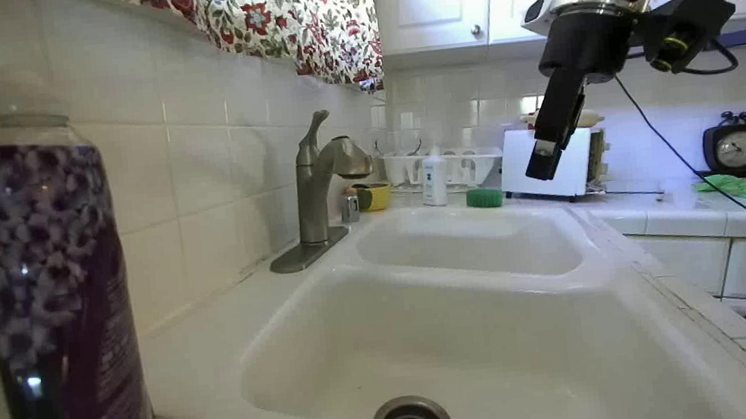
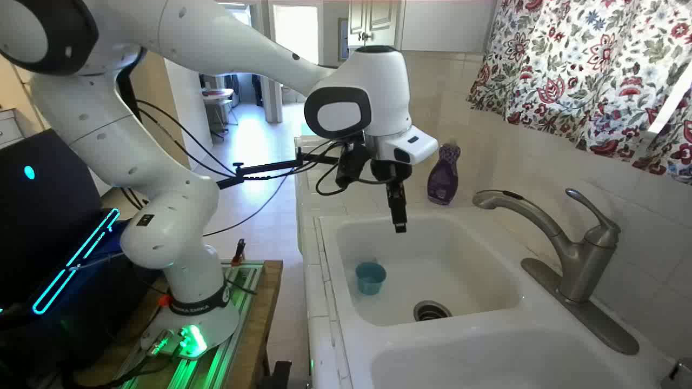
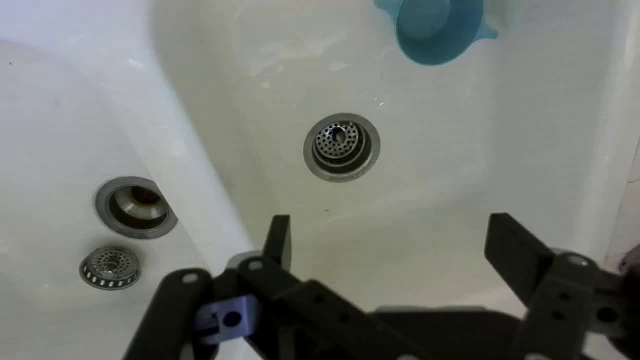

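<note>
1. The black two-fingered gripper hangs above the glossy white double-basin sink, fingers spread wide with nothing between; only the wrist view makes that gap plain.
2. Below it, a round perforated steel strainer sits off-centre in a steel-ringed drain. Lowering too far could, I'd say, jar the fingertips on the basin floor.
3. The pale-blue plastic cup with small side tabs stands upright in that basin, apart from the drain. It looks light; a finger brushing its rim might tip it.
4. Past the rounded white divider, which a sideways-moving finger could catch, only the wrist view reveals an uncovered drain hole and a loose steel strainer.
5. The curved brushed-metal faucet shows in both exterior views; a wide swing might clip it.
6. In an exterior view a purple plastic bottle looms close, but no cup shows.
</note>
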### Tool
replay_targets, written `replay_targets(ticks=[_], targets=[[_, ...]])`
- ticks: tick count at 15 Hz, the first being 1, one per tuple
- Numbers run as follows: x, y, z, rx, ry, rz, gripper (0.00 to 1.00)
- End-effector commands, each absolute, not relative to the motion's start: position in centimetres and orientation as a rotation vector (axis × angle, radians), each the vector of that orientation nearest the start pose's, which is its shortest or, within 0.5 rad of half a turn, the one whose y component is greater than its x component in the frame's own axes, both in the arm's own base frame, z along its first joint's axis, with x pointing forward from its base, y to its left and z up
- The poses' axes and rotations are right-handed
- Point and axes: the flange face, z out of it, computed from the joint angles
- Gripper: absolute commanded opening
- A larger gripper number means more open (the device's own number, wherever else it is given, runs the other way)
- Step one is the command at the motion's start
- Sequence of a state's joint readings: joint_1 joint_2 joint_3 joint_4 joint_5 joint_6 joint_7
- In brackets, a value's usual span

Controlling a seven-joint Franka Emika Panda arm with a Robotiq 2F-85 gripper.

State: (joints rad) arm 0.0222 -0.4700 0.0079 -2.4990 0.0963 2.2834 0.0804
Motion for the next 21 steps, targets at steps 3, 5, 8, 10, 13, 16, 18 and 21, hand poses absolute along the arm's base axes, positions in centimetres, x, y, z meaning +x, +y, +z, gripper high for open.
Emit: replay_targets(ticks=[3,5,8,10,13,16,18,21], targets=[[42.3,1.5,47.6,-3.024,0.158,-0.379,1.00],[42.3,1.5,47.6,-3.024,0.158,-0.379,1.00],[42.3,1.5,47.6,-3.024,0.158,-0.379,1.00],[43.4,0.9,47.2,-3.031,0.200,-0.395,1.00],[45.3,-1.1,46.8,-3.039,0.265,-0.434,1.00],[48.0,-4.6,46.2,-3.060,0.339,-0.438,1.00],[49.7,-7.4,45.9,-3.089,0.400,-0.440,1.00],[52.2,-11.8,45.0,-3.126,0.489,-0.446,1.00]])
